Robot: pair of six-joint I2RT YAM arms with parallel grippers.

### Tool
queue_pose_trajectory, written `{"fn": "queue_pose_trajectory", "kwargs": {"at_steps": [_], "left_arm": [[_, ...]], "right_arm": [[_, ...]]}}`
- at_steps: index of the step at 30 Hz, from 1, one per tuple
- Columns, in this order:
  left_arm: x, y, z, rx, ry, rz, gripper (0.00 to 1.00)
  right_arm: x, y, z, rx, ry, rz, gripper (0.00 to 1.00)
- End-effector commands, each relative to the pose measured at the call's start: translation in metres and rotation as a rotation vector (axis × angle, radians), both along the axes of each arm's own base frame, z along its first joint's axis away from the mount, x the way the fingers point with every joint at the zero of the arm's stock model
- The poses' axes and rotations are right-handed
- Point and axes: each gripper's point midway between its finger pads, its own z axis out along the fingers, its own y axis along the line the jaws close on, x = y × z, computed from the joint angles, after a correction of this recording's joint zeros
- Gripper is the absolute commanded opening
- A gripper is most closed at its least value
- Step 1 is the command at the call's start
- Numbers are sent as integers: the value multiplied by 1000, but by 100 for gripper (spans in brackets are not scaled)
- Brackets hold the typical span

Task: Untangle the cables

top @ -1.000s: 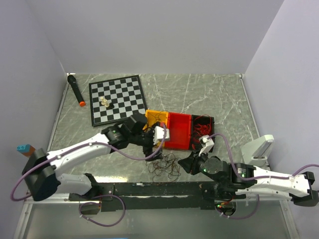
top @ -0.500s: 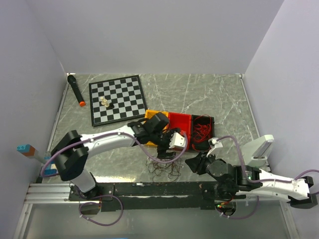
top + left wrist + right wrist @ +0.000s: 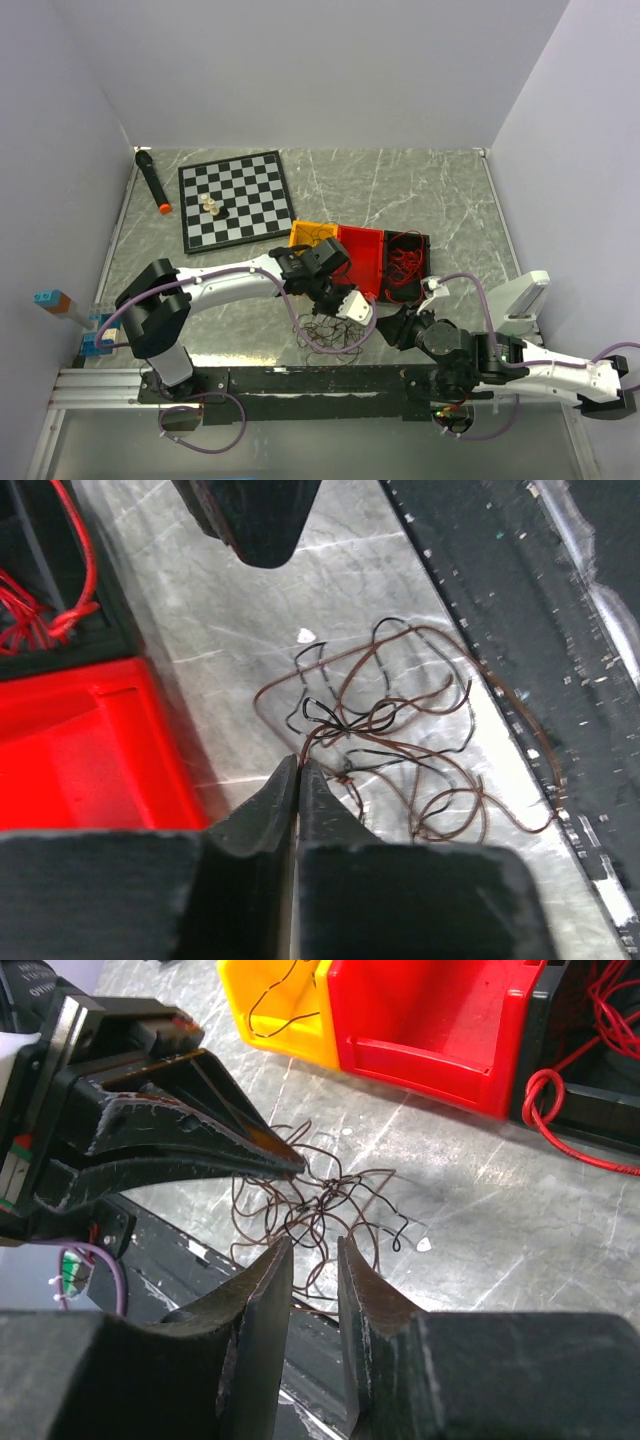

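top view, cables (image 3: 330, 338): a loose tangle of thin dark strands lying flat on the desk (image 3: 440, 195), close to the near edge and about midway along it
top view, left hand (image 3: 340, 316): low over the far side of the tangle, just in front of the red bin (image 3: 362, 262)
top view, right hand (image 3: 388, 328): just right of the tangle, pointing at it
top view, bins: the yellow bin (image 3: 306, 236), red bin and black bin (image 3: 408, 262) stand in a row mid-desk; red wires (image 3: 403, 258) fill the black one
top view, far left corner: a chessboard (image 3: 235, 198), with a black microphone (image 3: 150, 180) beside it along the left edge
left wrist view, left hand (image 3: 299, 772): jaws pressed together with only a hairline gap; a brown strand of the cables (image 3: 400, 730) runs into the tips
left wrist view, right hand: only its dark fingers (image 3: 255, 520) show, beyond the tangle
right wrist view, right hand (image 3: 313, 1258): fingers (image 3: 262, 1290) slightly parted with nothing between them, the cables (image 3: 320, 1205) just past the tips and apart from them
right wrist view, left hand (image 3: 292, 1166): closed tips at the left edge of the tangle, touching the strands
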Motion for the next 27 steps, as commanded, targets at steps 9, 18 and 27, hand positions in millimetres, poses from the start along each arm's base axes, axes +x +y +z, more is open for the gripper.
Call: {"fn": "queue_pose_trajectory", "kwargs": {"at_steps": [9,18,27], "left_arm": [[13,-10,99,-150,-102,70,1],[-24,21,174,-218,-83,-8,1],[-47,34,209,-275,-103,-42,1]], "right_arm": [[4,20,11,-57,-67,60,54],[12,41,52,-63,-208,126,63],[26,57,80,-104,-281,97,62]]}}
